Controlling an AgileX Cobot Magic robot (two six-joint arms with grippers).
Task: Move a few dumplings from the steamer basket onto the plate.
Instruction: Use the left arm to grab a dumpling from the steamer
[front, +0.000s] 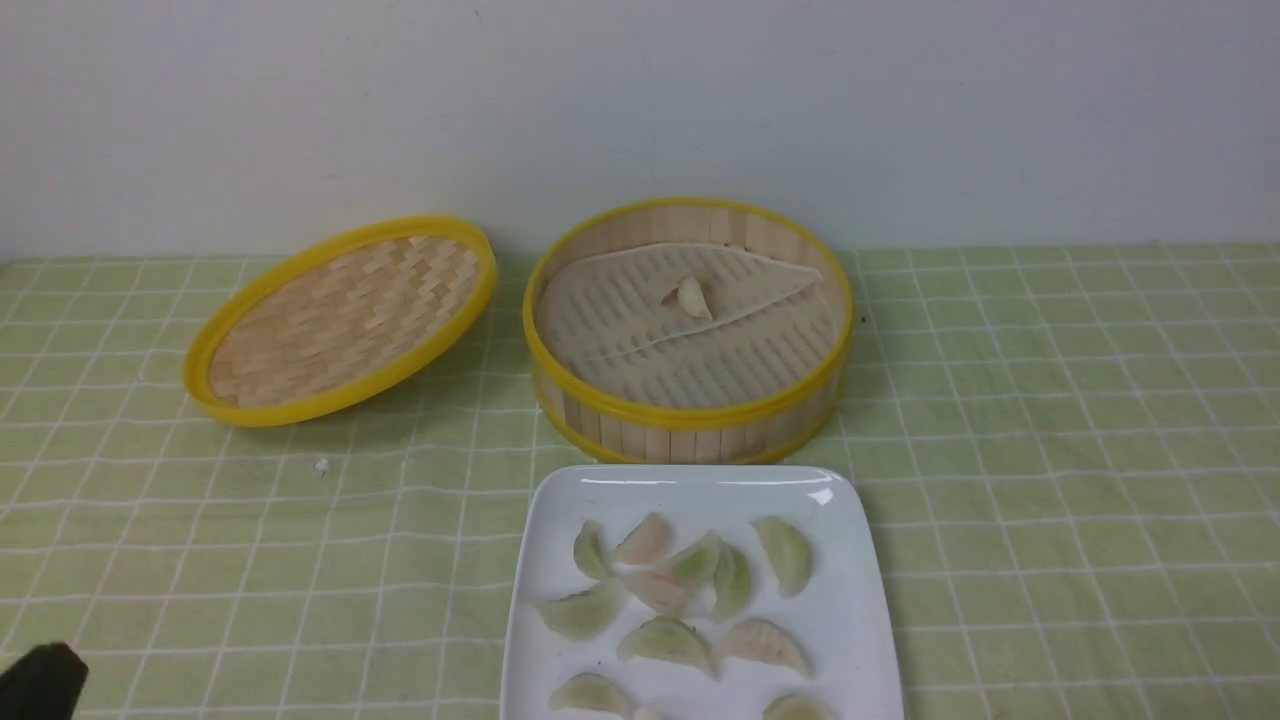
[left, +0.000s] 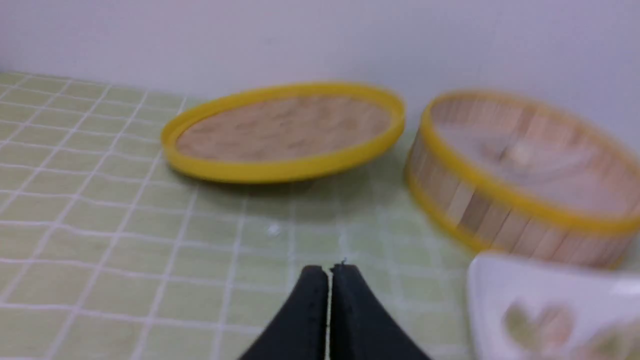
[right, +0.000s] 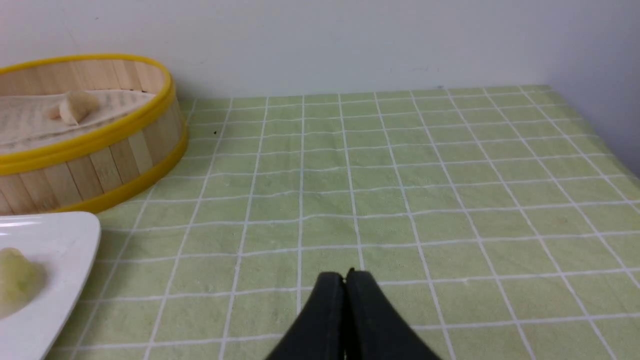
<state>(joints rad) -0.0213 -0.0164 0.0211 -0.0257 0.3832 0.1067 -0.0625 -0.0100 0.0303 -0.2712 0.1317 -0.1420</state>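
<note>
My left gripper (left: 329, 271) and right gripper (right: 345, 276) are pinched closed, empty; the plate (front: 852, 620) of dumplings (front: 665, 640) sits between them, steamer basket (front: 690, 440) beyond

Matte black on both. Left gripper (left: 329, 272): two wedge-shaped fingers (left: 305, 320), wide at the base, narrowing to blunt rounded tips, a little ragged at the very ends. Right gripper (right: 345, 276): same black tapered pair, smooth-faced. From the front, just a dark rounded lump of the left arm (front: 42, 680).
</note>
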